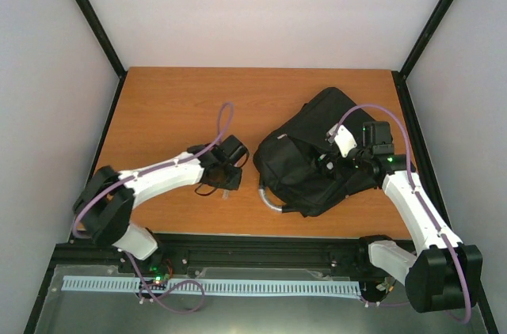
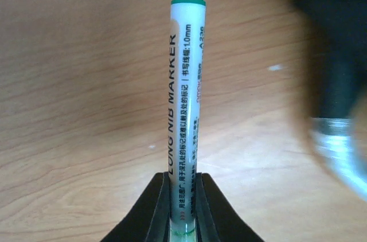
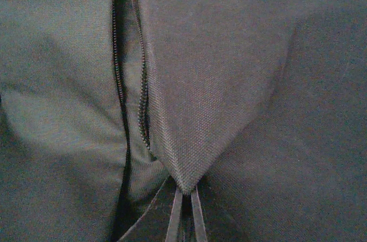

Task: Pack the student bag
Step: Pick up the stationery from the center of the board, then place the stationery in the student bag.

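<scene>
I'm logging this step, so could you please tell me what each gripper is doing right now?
Left gripper: closed, holding a green-capped marker.
Right gripper: closed, pinching a fold of the bag.

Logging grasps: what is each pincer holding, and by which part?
Left pincer: white green-capped marker pen, by its tail end. Right pincer: black fabric backpack, by a fold beside its zipper.

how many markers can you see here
1. A green-capped marker is clamped in the left jaws over the wooden table, beside the student bag. More may be hidden inside the bag.
</scene>
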Controlling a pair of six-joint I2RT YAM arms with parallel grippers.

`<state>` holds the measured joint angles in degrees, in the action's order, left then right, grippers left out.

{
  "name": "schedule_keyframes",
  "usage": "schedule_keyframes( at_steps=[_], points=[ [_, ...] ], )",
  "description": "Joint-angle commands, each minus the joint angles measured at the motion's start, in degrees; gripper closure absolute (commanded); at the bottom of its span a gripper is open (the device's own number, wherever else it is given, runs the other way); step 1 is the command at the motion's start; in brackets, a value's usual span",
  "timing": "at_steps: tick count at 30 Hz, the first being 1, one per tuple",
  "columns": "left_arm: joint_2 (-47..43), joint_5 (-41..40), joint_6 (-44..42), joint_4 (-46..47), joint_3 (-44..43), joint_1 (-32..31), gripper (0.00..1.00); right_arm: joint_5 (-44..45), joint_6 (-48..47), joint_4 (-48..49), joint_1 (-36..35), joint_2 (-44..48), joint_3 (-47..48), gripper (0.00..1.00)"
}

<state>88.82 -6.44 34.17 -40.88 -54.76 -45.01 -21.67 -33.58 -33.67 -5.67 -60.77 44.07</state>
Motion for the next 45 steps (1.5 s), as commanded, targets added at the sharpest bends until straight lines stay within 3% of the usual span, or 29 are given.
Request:
schedule_keyframes(
  at_steps=[1,7,16,23,39,41,45],
  points=[
    [-8.4,6.9,-5.5,5.7,-1.3,-2.3,0.97,-1.5,-0.6,0.6,-0.3,0.3,0.4,0.97],
    [-10.4,19.7,-10.3,14.9,-4.2,-5.6,0.97,-1.9,-0.4,0.4,-0.3,0.2,0.6,0.97],
    [3.6,26.0,-11.2,20.4,-12.4,-8.6,0.97,-1.9,-0.3,0.4,-0.3,0.3,0.4,0.97],
    [11.7,24.1,-9.9,22.9,-17.2,-9.7,0.98,-2.0,-0.3,0.4,-0.3,-0.1,0.4,0.97],
    [26.9,10.9,-12.5,14.8,-34.9,-9.7,0.96,-2.2,-0.1,0.3,-0.3,-0.6,0.5,0.97],
    [27.5,9.7,-11.9,14.3,-35.7,-9.6,0.94,-2.3,-0.2,0.3,-0.3,-0.7,0.5,0.97],
    [27.1,9.4,-11.6,13.5,-36.3,-9.7,0.78,-2.4,-0.2,0.3,-0.3,-0.8,0.5,0.97]
  ],
)
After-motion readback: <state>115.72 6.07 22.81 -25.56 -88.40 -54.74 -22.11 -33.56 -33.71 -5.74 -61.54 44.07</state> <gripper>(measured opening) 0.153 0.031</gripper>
